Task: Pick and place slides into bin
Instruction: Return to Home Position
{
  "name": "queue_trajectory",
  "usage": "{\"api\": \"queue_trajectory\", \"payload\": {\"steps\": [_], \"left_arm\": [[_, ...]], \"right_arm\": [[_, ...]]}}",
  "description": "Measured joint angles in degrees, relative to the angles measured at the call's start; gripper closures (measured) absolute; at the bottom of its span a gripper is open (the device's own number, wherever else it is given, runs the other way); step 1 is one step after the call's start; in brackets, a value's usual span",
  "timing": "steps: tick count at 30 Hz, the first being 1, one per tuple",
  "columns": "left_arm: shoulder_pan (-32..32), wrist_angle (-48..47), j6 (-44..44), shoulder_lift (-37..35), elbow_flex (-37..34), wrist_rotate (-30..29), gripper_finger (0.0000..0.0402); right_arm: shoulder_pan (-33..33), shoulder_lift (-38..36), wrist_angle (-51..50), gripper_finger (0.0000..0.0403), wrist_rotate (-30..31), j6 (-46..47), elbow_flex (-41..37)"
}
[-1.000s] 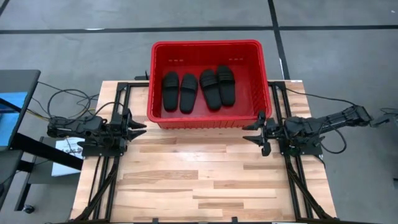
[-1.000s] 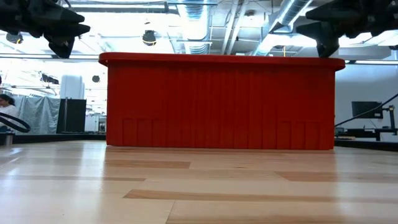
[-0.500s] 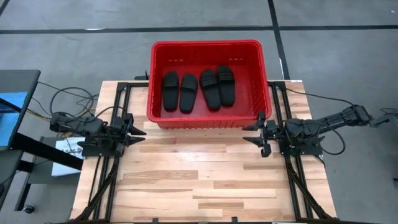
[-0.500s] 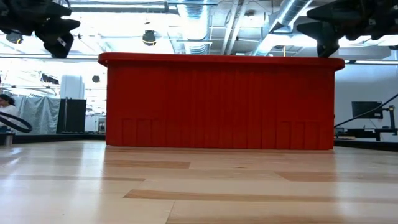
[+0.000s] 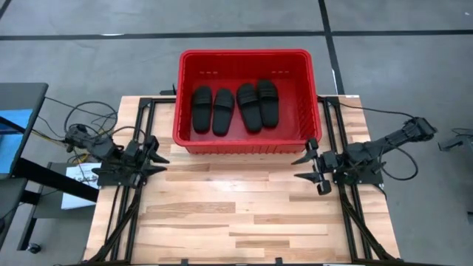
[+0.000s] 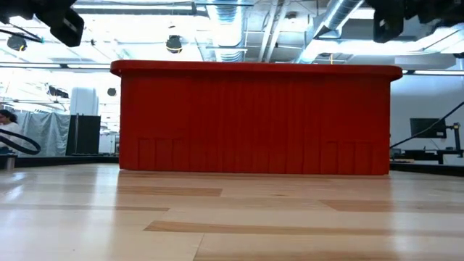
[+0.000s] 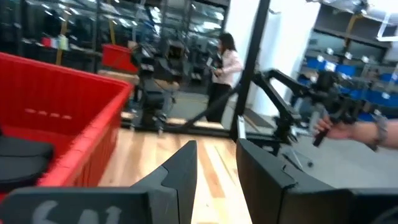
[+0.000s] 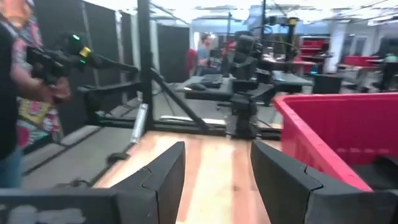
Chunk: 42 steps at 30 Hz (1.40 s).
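Several black slides (image 5: 235, 108) lie side by side, soles down, on the floor of the red bin (image 5: 247, 142), which stands on the table's far middle. My left gripper (image 5: 157, 154) is open and empty, above the table by the bin's near-left corner. My right gripper (image 5: 310, 168) is open and empty by the bin's near-right corner. The bin's front wall (image 6: 254, 119) fills the low view; the slides are hidden there. One slide (image 7: 22, 149) shows in the left wrist view.
The wooden tabletop (image 5: 236, 214) in front of the bin is bare. Black frame rails (image 5: 122, 207) run along the table's left and right sides. People (image 7: 222, 71) stand in the room beyond the table.
Both grippers have drawn back from the bin toward their own sides and the near edge, and have risen in the low view. The right gripper has turned a little. The slides stay still in the bin.
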Motion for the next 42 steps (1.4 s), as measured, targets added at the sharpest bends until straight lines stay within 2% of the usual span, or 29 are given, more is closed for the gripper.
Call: {"api": "queue_trajectory", "payload": {"steps": [5,9,12,17,20,22,25,28,32,38,42], "left_arm": [[-3.6,-2.0,-1.7,3.9,0.0,0.4,0.0299],[-6.8,-1.5,-3.4,9.6,0.0,-4.1,0.0299],[-9.5,-0.6,-4.0,14.0,0.0,-8.3,0.0299],[-14.1,-0.7,-3.8,17.3,0.0,-16.0,0.0299],[-16.5,0.9,-3.7,16.9,-1.1,-17.6,0.0299],[-17.9,5.0,-3.6,16.0,-4.2,-15.4,0.0299],[-19.7,14.1,-3.6,14.7,-10.6,-7.9,0.0299],[-20.9,20.5,-5.3,13.0,-16.0,-3.4,0.0299],[-21.8,15.9,-6.2,11.5,-15.6,-1.9,0.0299],[-21.9,15.7,-5.2,6.7,-16.0,-2.4,0.0299],[-21.9,15.9,-3.8,2.5,-16.0,-3.4,0.0299]], "right_arm": [[4.4,0.1,-2.6,0.0228,0.2,4.7,0.7],[8.7,0.9,-5.1,0.0228,3.5,9.7,0.7],[11.8,3.3,-4.5,0.0228,6.7,10.1,0.3],[15.7,6.8,2.2,0.0232,11.8,10.2,-2.9],[17.0,9.2,10.1,0.0242,12.2,10.2,-6.1],[17.4,11.0,15.3,0.0250,12.2,10.2,-8.0],[17.8,13.9,21.9,0.0261,12.2,10.7,-10.2],[18.1,15.9,22.5,0.0270,12.2,13.4,-10.4],[18.3,18.5,23.3,0.0275,12.2,16.0,-10.4],[21.2,21.4,26.1,0.0275,12.2,10.1,-10.5],[23.7,21.4,31.7,0.0279,14.0,10.0,-14.6]]}}
